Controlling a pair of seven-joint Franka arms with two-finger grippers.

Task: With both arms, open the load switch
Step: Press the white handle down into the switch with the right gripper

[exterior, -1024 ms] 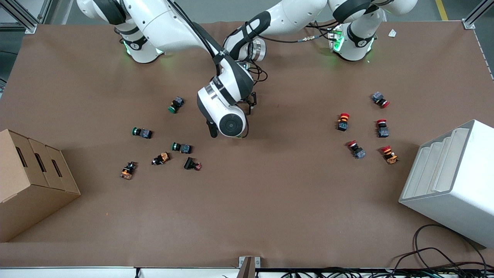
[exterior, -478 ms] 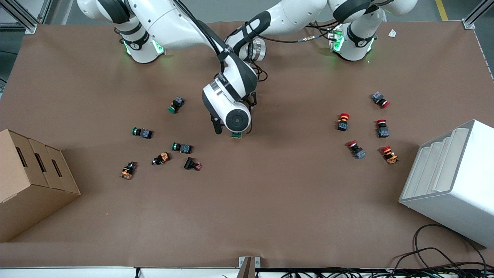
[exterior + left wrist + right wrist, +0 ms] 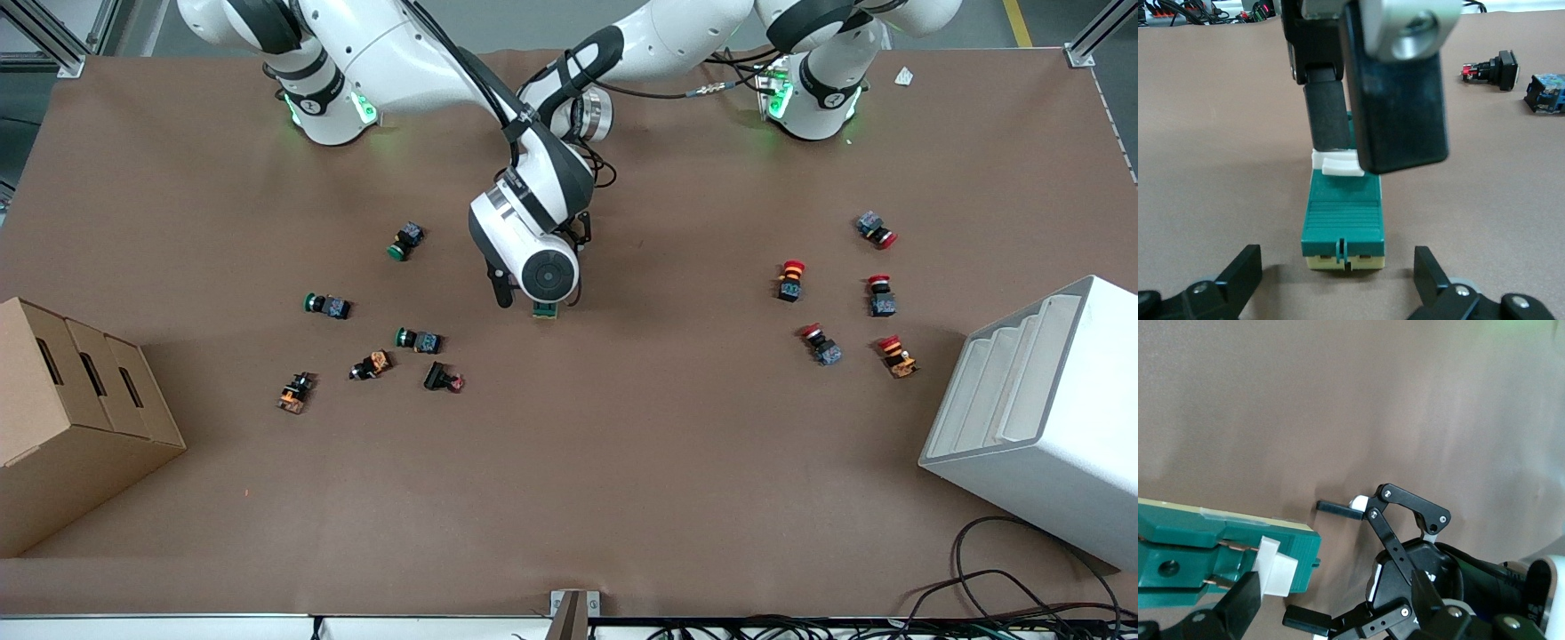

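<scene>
The load switch (image 3: 545, 310) (image 3: 1343, 213) (image 3: 1218, 547) lies flat on the brown table near its middle, dark green with a white tab (image 3: 1337, 163) (image 3: 1275, 568). Only one end of it shows in the front view, under the right arm's wrist (image 3: 538, 267). My right gripper (image 3: 1335, 603) is open over the tab end. One of its fingers (image 3: 1328, 113) stands against the tab. My left gripper (image 3: 1337, 267) is open at the switch's cream-coloured end, apart from it. Its fingers (image 3: 1335, 509) spread to either side of that end.
Green-capped and orange push buttons (image 3: 418, 340) lie toward the right arm's end, near a cardboard box (image 3: 71, 418). Red-capped buttons (image 3: 789, 279) lie toward the left arm's end, near a white bin (image 3: 1040, 418). Cables (image 3: 1022, 596) trail at the table's front edge.
The right arm's wrist has shifted a little toward the left arm's end, uncovering the switch's end in the front view. It has barely moved in the last half second.
</scene>
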